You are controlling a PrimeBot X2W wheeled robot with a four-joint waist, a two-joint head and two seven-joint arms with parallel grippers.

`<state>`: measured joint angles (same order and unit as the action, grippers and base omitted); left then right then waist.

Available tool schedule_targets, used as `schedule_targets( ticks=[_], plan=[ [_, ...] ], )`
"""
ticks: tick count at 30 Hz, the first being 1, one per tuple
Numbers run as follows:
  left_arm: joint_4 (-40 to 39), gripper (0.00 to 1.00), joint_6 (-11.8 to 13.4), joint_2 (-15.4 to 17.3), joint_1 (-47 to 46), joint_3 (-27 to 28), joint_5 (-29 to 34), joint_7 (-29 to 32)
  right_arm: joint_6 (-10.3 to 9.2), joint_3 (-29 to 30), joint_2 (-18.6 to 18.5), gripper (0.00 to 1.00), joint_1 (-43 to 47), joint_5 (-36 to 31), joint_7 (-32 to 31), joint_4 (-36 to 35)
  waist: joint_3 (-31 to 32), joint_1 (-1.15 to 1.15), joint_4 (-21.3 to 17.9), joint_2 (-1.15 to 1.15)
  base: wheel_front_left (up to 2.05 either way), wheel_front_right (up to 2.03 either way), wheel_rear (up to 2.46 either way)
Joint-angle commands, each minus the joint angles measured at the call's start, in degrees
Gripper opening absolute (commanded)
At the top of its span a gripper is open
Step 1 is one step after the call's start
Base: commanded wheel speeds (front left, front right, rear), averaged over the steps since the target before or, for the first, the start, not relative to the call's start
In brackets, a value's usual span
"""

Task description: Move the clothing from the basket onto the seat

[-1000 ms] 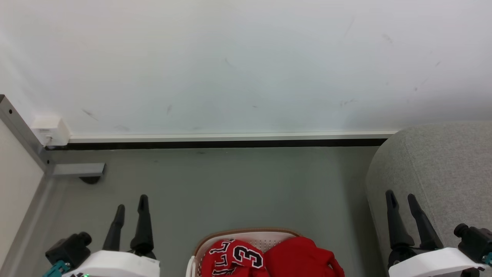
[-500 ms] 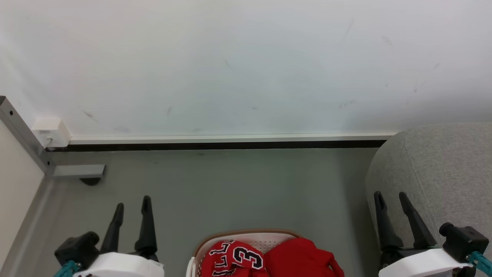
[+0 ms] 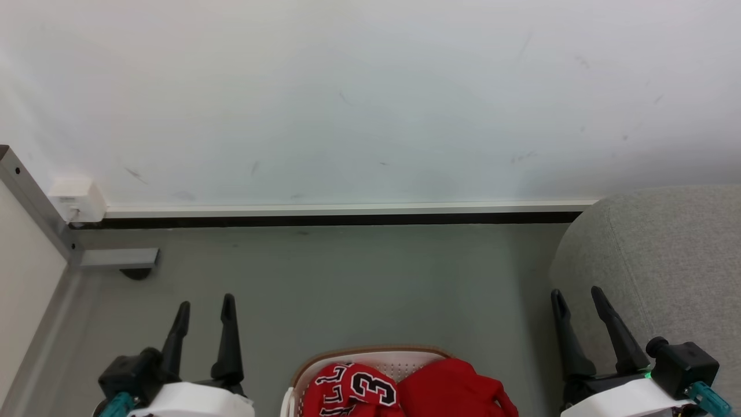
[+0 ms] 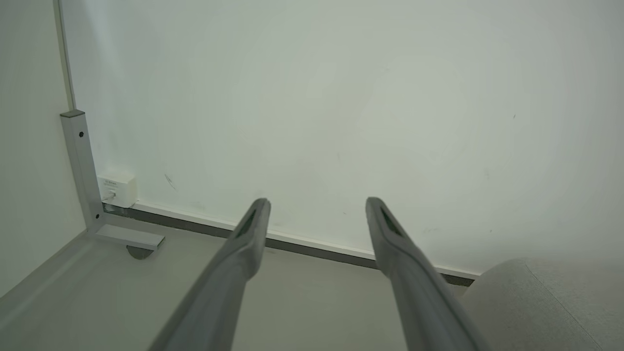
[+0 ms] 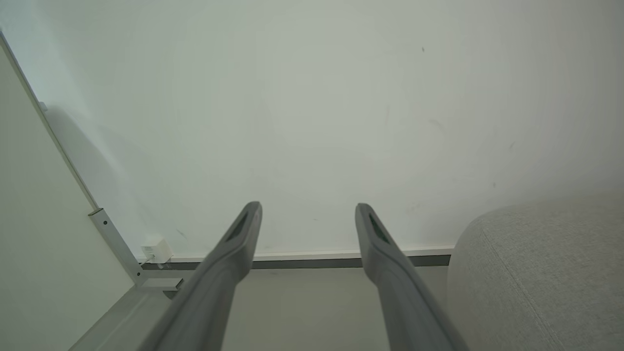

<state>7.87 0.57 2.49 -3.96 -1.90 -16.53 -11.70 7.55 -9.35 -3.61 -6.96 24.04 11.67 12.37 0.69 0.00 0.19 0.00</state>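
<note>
The red jersey (image 3: 347,395) in the basket (image 3: 370,351) bears a large black "3" outlined in white. Left of it runs curved lettering in the same style, of which only "LL" reads. The label on the white wall box (image 4: 117,190) is too small to read

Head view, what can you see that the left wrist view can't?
Head view adds: the basket with red clothing inside, and the right gripper, open.
Left wrist view adds: the fingers of the left gripper up close, spread apart, inner sides showing.
Both share: the left gripper, the seat, the white wall, the grey floor and the small white box in the corner.
</note>
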Motion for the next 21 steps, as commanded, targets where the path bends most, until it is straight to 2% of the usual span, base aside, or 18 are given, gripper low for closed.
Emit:
schedule_targets(
  ticks=[1,21],
  plan=[
    [-0.5,1.0,0.19,0.51,0.15,0.1,1.63,-0.42,-0.09,-0.3,-0.09,1.0,-0.94,-1.22,0.44,-0.5,0.02,0.0,0.01,0.0,0.0,0.0,0.0],
    [-1.3,1.0,1.42,0.6,0.53,-0.95,10.36,-2.65,-0.11,-1.95,-0.16,1.0,-1.22,-8.89,2.74,-0.81,0.09,0.0,-0.19,0.0,0.0,0.0,0.0]
  ],
)
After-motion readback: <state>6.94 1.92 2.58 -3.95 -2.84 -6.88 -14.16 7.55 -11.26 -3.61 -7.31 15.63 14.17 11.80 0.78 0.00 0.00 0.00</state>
